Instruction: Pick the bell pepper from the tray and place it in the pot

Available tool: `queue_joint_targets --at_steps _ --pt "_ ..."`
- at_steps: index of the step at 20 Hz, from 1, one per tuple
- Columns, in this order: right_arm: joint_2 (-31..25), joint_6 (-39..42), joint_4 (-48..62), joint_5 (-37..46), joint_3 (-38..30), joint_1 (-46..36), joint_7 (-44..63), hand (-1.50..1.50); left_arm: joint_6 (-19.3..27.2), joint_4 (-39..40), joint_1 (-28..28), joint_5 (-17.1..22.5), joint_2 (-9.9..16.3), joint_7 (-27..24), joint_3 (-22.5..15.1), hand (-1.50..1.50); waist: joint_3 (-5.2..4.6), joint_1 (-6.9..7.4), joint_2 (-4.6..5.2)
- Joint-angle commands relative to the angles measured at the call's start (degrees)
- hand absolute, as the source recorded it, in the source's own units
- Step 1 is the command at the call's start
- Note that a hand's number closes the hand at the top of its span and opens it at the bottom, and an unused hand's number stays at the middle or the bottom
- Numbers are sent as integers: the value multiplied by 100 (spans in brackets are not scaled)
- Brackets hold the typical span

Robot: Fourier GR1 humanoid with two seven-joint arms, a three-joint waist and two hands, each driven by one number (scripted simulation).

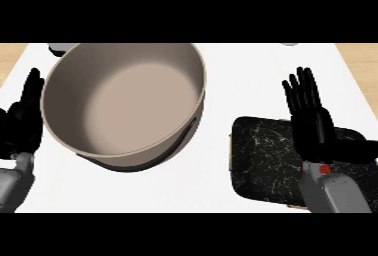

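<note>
**Both hands open over the counter, bell pepper mostly hidden**

A large beige pot (125,102) is sitting on the white counter (214,185) in the upper left and centre of the frame, its rim tilted toward the viewer and its inside showing bare beige all the way down. A dark base is peeking out beneath its lower edge.

A black speckled tray (266,160) is lying in the lower right of the frame, apart from the pot with a strip of white counter between them. The right hand (314,125) is hovering over the tray's right part with fingers straight and pointing toward the top of the frame, holding nothing; its grey forearm is coming in from the lower right and covering part of the tray. A small red patch is showing at the wrist. The bell pepper is lying on the tray, mostly hidden behind the right wrist, with only a bit of its red showing.

The left hand (22,125) is resting at the left edge of the frame just beside the pot's wall, fingers straight and up, holding nothing.

A small grey object (59,48) is peeking out behind the pot's upper left rim, and another grey bit (289,44) is showing at the top right.
</note>
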Motion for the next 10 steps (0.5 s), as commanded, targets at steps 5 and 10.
queue_joint_targets --at_steps 5,10 --pt "-1572 -320 609 242 -954 1842 1108 150 -96 142 814 -298 311 -98 -94 0 141 -189 -113" --pt "-2894 -1677 833 2595 -1182 2476 -176 -150 -202 60 1104 -215 199 16 -260 0 124 -293 -167"
